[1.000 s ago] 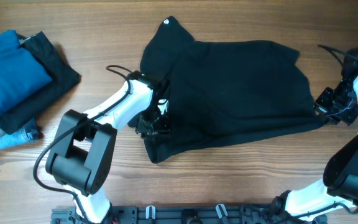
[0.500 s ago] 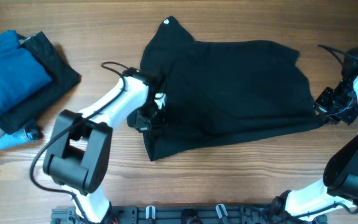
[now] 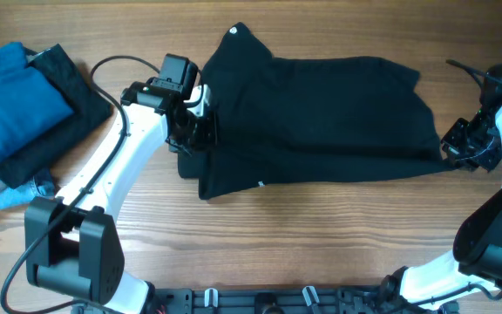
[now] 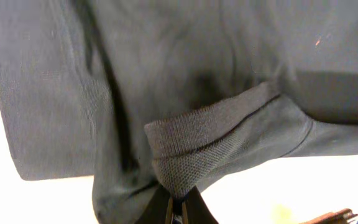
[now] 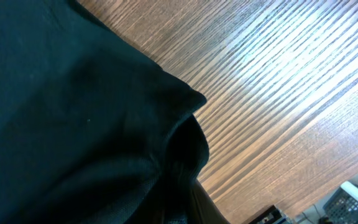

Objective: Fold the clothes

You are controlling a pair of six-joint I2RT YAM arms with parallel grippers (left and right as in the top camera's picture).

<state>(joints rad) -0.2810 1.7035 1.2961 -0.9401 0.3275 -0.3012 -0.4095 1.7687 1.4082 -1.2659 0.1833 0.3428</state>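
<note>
1. Black soft fabric garment [image 3: 321, 113] lies spread across the middle of the brown wooden table [image 3: 321, 235].
2. Left gripper [image 3: 196, 133]: fingers closed tight, pinching the ribbed hem [image 4: 210, 134] at the garment's left edge.
3. Right gripper [image 3: 462, 150]: at the garment's right corner; fabric bunches toward its fingers; whether they grip cannot be told.

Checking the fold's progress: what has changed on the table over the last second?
The left gripper closed on the black garment at a ribbed edge and drew it away from the robot and leftward, straightening the near hem. The right gripper kept holding the right corner; the blue pile stayed put.
</note>
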